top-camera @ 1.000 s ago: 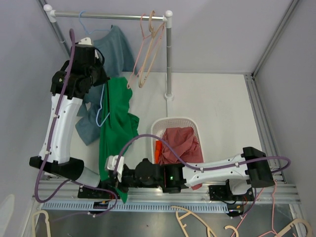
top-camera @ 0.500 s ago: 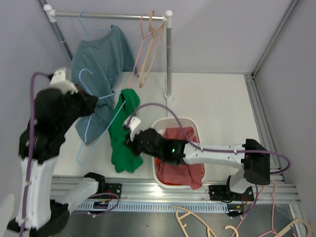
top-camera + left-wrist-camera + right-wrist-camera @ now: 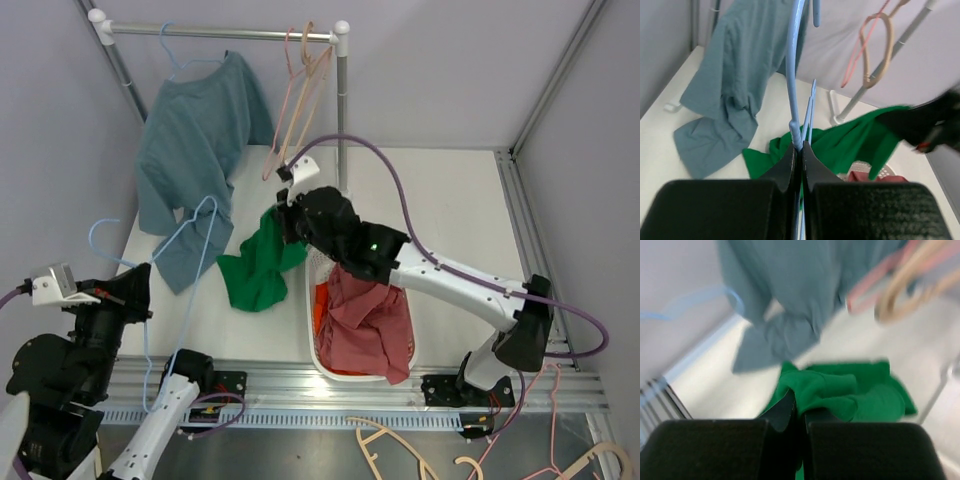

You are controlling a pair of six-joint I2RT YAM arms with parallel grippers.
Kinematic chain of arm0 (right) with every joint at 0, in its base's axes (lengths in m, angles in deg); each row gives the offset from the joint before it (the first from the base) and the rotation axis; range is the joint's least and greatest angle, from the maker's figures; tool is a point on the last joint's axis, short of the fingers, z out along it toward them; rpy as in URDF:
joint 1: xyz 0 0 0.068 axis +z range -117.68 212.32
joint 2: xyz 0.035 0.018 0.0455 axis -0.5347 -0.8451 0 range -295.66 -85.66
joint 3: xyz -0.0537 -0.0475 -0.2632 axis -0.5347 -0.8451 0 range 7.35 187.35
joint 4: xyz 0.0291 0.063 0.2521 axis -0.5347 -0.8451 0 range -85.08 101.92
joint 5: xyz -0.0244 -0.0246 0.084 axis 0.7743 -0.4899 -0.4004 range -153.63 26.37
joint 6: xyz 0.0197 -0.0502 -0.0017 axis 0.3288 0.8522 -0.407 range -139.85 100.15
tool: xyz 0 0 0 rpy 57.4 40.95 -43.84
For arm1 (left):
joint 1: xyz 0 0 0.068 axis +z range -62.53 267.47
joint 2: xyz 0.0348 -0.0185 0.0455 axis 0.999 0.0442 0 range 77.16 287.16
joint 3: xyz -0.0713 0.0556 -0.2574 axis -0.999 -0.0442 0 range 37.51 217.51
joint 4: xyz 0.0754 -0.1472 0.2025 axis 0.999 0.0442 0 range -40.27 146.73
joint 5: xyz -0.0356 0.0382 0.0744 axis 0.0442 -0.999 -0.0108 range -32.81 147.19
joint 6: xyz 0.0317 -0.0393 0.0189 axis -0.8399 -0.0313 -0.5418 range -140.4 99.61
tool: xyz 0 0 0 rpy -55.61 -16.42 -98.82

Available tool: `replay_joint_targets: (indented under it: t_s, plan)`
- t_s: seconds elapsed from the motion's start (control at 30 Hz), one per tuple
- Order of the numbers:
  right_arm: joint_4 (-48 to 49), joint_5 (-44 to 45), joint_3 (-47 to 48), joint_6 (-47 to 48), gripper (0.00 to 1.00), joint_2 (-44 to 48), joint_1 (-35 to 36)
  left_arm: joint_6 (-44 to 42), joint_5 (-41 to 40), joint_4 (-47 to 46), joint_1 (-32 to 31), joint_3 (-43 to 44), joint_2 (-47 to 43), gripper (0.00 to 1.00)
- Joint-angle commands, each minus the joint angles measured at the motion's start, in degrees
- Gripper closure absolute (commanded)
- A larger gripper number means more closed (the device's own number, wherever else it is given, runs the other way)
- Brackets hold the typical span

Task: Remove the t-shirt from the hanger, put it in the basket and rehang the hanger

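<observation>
Spanning most of the top view, the white table (image 3: 440, 210) carried a rack (image 3: 220, 33) at its far edge. A teal shirt (image 3: 190, 140) hung from the rack, with pink hangers (image 3: 300, 100) beside it. A white basket (image 3: 311, 335) with red clothes (image 3: 365, 320) in it stood near the middle of the table.

The green t-shirt (image 3: 255, 270) was off the hanger (image 3: 190, 240). It hung bunched from the right end effector (image 3: 283, 218), just left of the basket, with its lower folds low over the table; whether they touched it could not be told. In the right wrist view the fingers were pressed together on a fold of the green cloth.

The bare blue hanger stood well left of the t-shirt, apart from it. The left end effector (image 3: 798, 152) was clamped on the hanger's thin wire. The left wrist view showed the wire rising from between the closed fingers, with the t-shirt beyond and below.
</observation>
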Motion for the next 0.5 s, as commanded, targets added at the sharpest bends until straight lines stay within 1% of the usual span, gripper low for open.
replay_joint_targets:
  t_s: [0.0,0.03,0.07,0.13,0.2,0.27,0.33,0.47]
  plan:
    - [6.52,-0.94,9.42,10.03,1.00,5.76,1.94,1.16,-7.67,1.10,0.22,-0.81,0.54,0.99]
    - [9.76,-1.90,10.13,12.31,1.00,7.77,2.56,1.25,-7.50,1.54,0.22,-1.16,1.77,0.99]
    - [11.10,-3.30,10.92,16.51,1.00,8.74,3.17,1.42,-7.41,1.90,0.22,-1.42,2.39,0.99]
    - [16.35,-4.28,12.95,20.23,1.00,10.24,4.84,2.04,-6.01,1.73,0.22,-3.09,2.92,0.99]
    - [19.09,-5.07,14.44,25.40,1.00,12.09,6.42,2.57,-3.91,0.15,0.22,-4.84,2.75,0.99]
    - [22.26,-4.64,16.81,28.66,1.00,13.23,7.05,2.92,-3.46,-0.73,0.22,-6.25,2.57,0.99]
    - [24.89,-4.02,19.09,29.99,1.00,13.67,7.14,3.18,-3.46,-1.35,0.22,-7.48,2.48,0.99]
    - [26.49,-2.18,22.96,33.42,1.00,13.68,6.79,3.01,-3.28,-1.97,0.22,-7.93,2.57,0.99]
